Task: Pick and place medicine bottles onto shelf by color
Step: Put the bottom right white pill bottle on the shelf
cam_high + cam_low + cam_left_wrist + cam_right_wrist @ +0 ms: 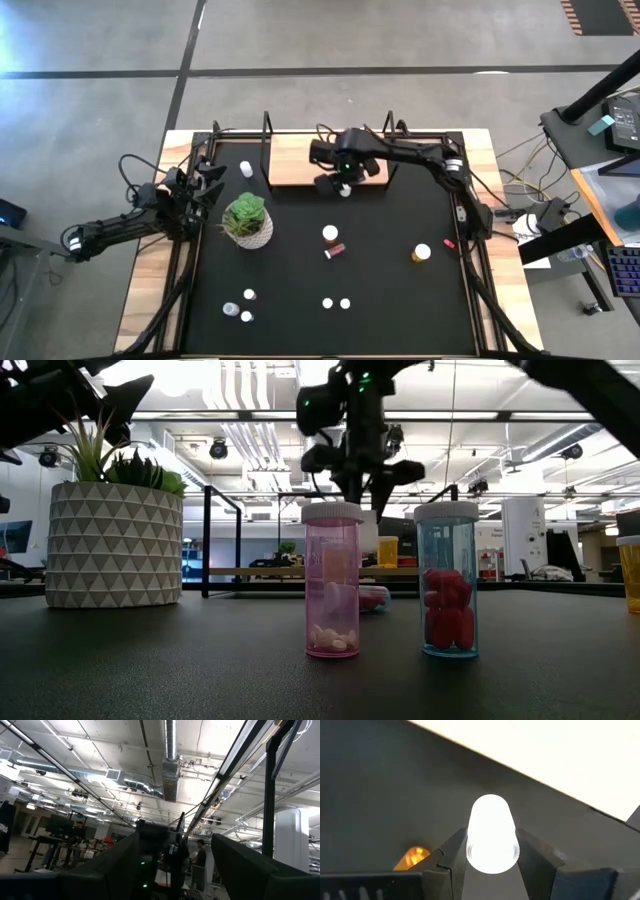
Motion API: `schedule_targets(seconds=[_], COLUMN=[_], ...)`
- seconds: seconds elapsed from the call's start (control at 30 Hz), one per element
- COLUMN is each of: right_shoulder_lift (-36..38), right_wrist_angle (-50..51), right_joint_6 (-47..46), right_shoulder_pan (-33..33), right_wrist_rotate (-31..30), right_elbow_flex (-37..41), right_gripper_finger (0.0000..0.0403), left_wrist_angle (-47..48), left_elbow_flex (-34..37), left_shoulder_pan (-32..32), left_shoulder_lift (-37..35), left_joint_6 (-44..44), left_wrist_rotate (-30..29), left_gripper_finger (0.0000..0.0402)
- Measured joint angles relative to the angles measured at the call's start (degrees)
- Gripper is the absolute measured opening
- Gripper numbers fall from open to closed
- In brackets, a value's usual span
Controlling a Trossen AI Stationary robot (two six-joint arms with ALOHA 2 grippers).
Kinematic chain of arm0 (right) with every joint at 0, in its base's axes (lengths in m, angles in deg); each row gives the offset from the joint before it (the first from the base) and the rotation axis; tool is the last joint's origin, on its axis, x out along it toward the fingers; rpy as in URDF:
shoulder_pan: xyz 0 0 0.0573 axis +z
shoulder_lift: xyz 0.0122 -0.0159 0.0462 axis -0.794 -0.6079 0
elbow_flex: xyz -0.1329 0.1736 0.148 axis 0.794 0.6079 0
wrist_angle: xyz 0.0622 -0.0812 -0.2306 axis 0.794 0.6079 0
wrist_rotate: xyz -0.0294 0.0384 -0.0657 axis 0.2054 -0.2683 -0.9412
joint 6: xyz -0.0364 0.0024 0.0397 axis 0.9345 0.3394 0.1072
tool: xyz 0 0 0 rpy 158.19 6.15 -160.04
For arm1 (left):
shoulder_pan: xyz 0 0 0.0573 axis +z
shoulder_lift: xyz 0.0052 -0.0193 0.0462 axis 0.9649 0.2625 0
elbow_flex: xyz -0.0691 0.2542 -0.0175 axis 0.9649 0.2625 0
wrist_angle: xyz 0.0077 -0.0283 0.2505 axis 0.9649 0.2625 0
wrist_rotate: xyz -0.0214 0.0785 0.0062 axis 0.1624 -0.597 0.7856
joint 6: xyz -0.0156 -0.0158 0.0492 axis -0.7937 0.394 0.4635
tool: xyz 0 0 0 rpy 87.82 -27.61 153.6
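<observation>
Right wrist view: we see the right pincer (491, 851) clamped on a white medicine bottle (491, 832), held over the black tabletop (380, 785) beside the light-wood shelf (560, 755); in the high view, the left pincer (205, 185) waits agape near the potted plant (247, 220).

My high camera looks straight down on the table (400, 290); my low one sits level on it. Both see the plant (247, 220) and shelf (300, 160).

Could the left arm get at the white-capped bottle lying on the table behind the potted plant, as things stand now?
Probably yes. The left gripper is open and empty at the table's left edge, and the bottle lies just beyond it, the potted plant off to one side. The right gripper, holding a white bottle, is well clear.
</observation>
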Motion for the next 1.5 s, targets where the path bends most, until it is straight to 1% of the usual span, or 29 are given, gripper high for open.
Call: schedule_targets(seconds=[0.2,0.4,0.5,0.67,0.77,0.93,1.33,1.5], right_shoulder_lift=[-5.7,-9.1,-10.5,-11.9,-11.9,-11.9,-11.9,-11.9], right_wrist_angle=[3.4,3.5,3.4,2.5,1.9,1.5,-0.3,-2.4], right_joint_6=[2.8,3.9,4.1,3.9,6.1,14.1,41.3,49.2], right_shoulder_pan=[-3.6,-6.6,-7.8,-9.1,-9.6,-10.1,-10.1,-10.1], right_wrist_rotate=[0.7,0.8,0.8,1.0,1.3,1.3,1.3,1.3], right_elbow_flex=[-9.3,-15.3,-16.9,-17.0,-17.0,-17.0,-17.0,-17.0], right_gripper_finger=[0.0138,0.0139,0.0139,0.0139,0.0139,0.0139,0.0139,0.0139], left_wrist_angle=[0.0,0.0,0.0,0.0,0.0,0.0,0.0,0.0], left_elbow_flex=[0.0,0.0,0.0,0.0,0.0,0.0,0.0,0.0], left_shoulder_pan=[0.0,0.0,0.0,0.0,0.0,0.0,0.0,0.0], left_shoulder_lift=[0.0,0.0,0.0,0.0,0.0,0.0,0.0,0.0], left_joint_6=[0.0,0.0,0.0,0.0,0.0,0.0,0.0,0.0], left_wrist_rotate=[0.0,0.0,0.0,0.0,0.0,0.0,0.0,0.0], left_gripper_finger=[0.0233,0.0233,0.0233,0.0233,0.0233,0.0233,0.0233,0.0233])
